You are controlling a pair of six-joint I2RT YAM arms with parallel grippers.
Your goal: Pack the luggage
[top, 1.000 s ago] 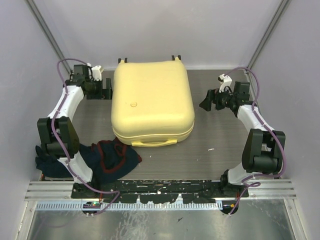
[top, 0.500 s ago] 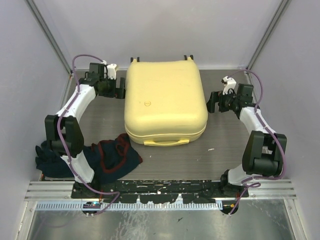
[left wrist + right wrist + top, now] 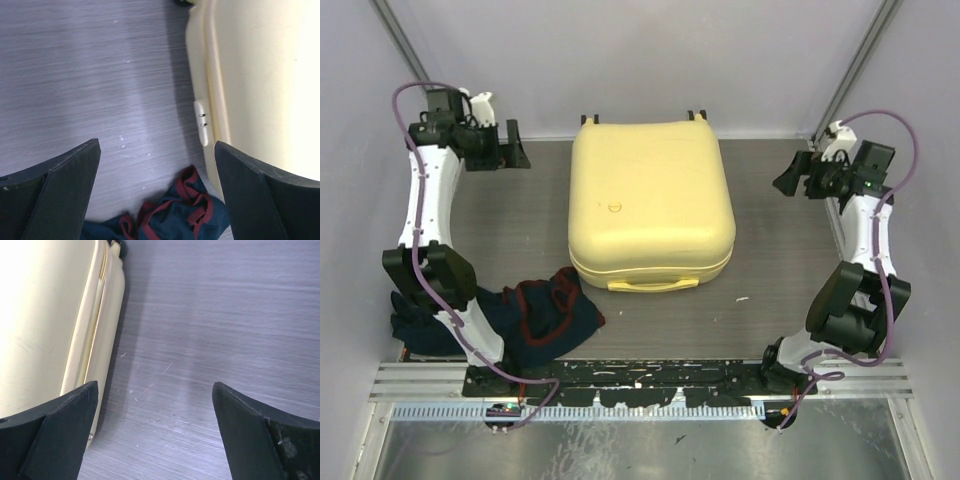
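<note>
The left tool (image 3: 513, 147) stood wide open and empty above the far-left tabletop (image 3: 775, 265). The right tool (image 3: 792, 180) gaped just as wide at the far right, holding nothing. Between them, apart from both, the closed luggage (image 3: 650, 205) lay flat mid-tabletop, its handle toward the bases. Dark clothes (image 3: 545, 315) lay heaped near its front-left corner.

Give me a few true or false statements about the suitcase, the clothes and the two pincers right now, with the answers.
1. The luggage lies closed. True.
2. The left pincer grips the navy garment. False: it is open and empty; the garment lies on the table near the left arm's base.
3. The right pincer is open. True.
4. The luggage's handle faces the far wall. False: it faces the arms' bases.
</note>
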